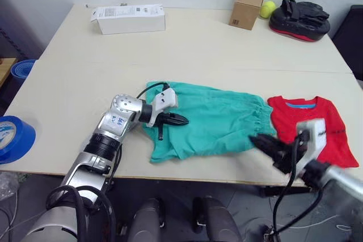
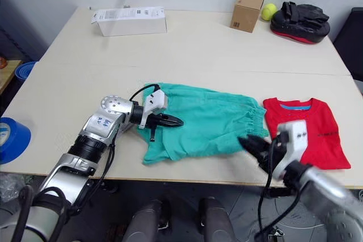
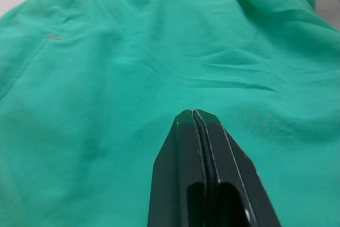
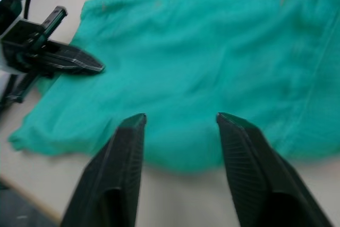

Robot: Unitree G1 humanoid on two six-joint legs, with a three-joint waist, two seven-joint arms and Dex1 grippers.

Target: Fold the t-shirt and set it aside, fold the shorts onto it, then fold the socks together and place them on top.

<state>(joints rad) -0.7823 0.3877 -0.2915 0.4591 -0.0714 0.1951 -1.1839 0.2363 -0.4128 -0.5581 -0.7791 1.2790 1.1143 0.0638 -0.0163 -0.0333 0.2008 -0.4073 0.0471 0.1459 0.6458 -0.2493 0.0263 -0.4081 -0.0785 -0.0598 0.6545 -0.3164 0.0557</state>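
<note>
The shorts [image 1: 212,118] are plain teal green with a small orange tag [image 3: 53,38]. The t-shirt [image 1: 326,126] is bright red, blue inside the collar, with a short line of dark print on the chest. The bench [image 1: 187,49] is pale cream. Toward its far edge stand a white carton [image 1: 129,18] with dark print, a brown cardboard box [image 1: 247,8], a yellow-green tennis ball [image 1: 267,8] and a black pad [image 1: 299,20] with a red base. Both the left tool [image 1: 180,120] and the right tool [image 1: 262,141] have black fingers. A blue tape roll sits at the near left of the bench, and another blue roll is off the left edge.
</note>
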